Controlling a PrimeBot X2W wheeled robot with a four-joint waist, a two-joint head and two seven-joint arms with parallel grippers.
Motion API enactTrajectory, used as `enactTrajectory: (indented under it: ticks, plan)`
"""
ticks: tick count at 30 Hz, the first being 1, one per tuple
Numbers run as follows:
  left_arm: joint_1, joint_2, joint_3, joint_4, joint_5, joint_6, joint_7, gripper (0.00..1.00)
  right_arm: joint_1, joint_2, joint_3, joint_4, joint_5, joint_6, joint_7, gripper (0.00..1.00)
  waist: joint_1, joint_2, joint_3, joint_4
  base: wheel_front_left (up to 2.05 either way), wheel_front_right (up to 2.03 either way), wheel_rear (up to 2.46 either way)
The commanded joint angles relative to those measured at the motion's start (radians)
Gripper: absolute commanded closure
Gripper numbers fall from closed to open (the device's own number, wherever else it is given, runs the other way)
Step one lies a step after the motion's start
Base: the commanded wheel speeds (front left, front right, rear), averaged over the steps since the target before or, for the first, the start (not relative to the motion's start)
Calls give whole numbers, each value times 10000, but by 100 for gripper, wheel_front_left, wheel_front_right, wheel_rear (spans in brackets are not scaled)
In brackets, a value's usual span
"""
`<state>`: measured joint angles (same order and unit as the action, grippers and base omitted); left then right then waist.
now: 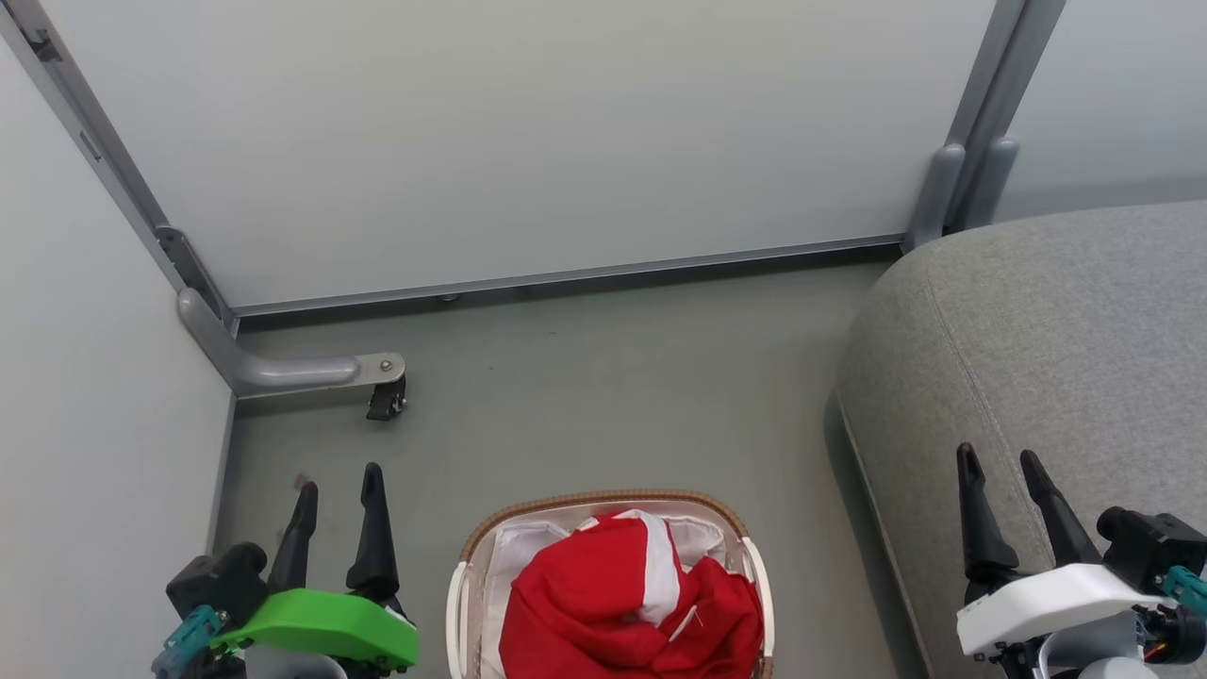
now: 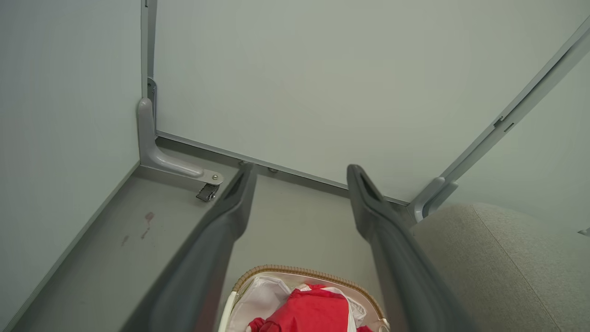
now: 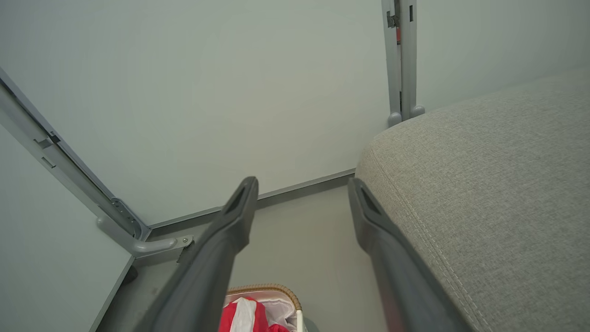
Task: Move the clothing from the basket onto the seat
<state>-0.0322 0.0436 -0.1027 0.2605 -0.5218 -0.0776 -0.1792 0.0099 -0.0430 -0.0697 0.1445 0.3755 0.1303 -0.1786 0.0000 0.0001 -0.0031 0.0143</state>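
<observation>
Bright red clothing with a white stripe is heaped in the cream basket, which has a brown woven rim and stands on the floor at the bottom centre of the head view. The grey seat lies to the basket's right. My left gripper is open and empty, left of the basket. My right gripper is open and empty over the seat's front edge. The clothing and the basket appear low in the left wrist view, between the left gripper's fingers. The right wrist view has the seat, the clothing and the right gripper.
Pale partition panels close off the far side and the left. A grey metal foot with a small caster juts onto the grey floor at the left corner, just beyond my left gripper. A partition post stands at the seat's far corner.
</observation>
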Motion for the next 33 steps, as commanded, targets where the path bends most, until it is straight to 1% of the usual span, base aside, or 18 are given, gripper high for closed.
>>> enactTrajectory:
  ticks: [1, 33]
  plan:
    - [47, 72, -48, -9, 283, 37, -102, 0, 77, -64, 13, -27, -310, 4, -110, 0, 0, -1, 0, 7, 0, 0, 0]
    - [75, 91, -449, 686, 2282, 136, -739, 0, 219, -96, 164, 31, -2713, 5, -749, 0, 0, -1, 15, 82, 0, 0, 0]
